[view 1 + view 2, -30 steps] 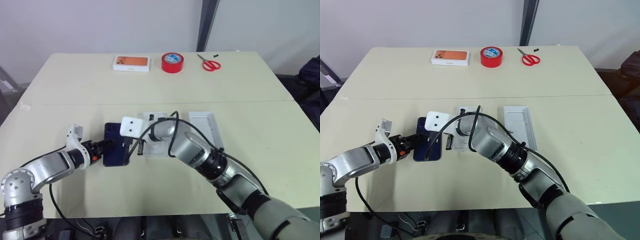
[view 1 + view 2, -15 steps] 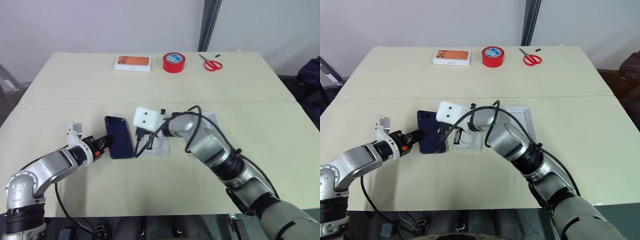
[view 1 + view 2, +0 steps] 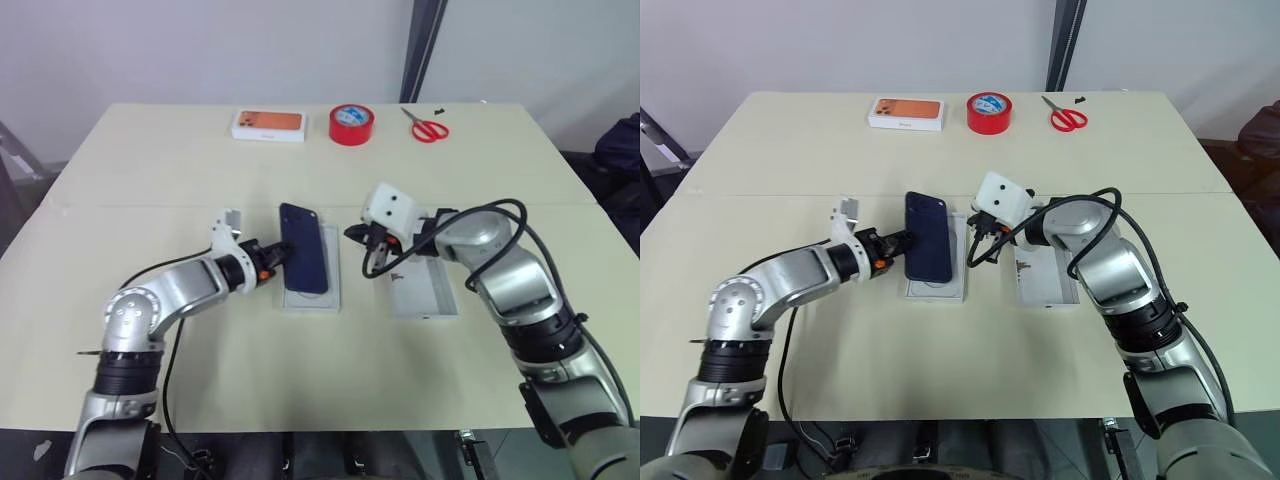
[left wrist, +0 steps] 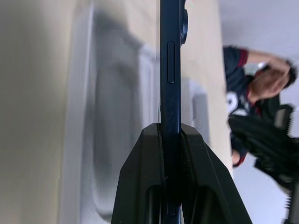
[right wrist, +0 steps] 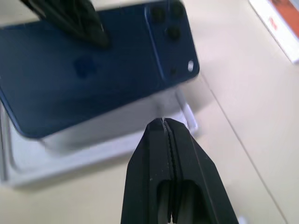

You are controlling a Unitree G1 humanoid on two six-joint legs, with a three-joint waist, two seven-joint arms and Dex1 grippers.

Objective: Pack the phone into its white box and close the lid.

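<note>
Left tool (image 3: 270, 253) pinches the phone (image 3: 304, 261) by its nine-o'clock edge, held above the white box (image 3: 312, 297). Square it up, lower it flat. Right tool (image 3: 364, 237), clenched empty, waits beside the lid (image 3: 425, 290) at three o'clock.

The left claw (image 3: 894, 245) pinches the near-left edge of the phone (image 3: 928, 249), which lies over the white box (image 3: 937, 287). Just right of the phone hangs the right claw (image 3: 976, 235), empty, with the lid (image 3: 1042, 283) just beyond it on the worktop (image 3: 960, 345).
</note>
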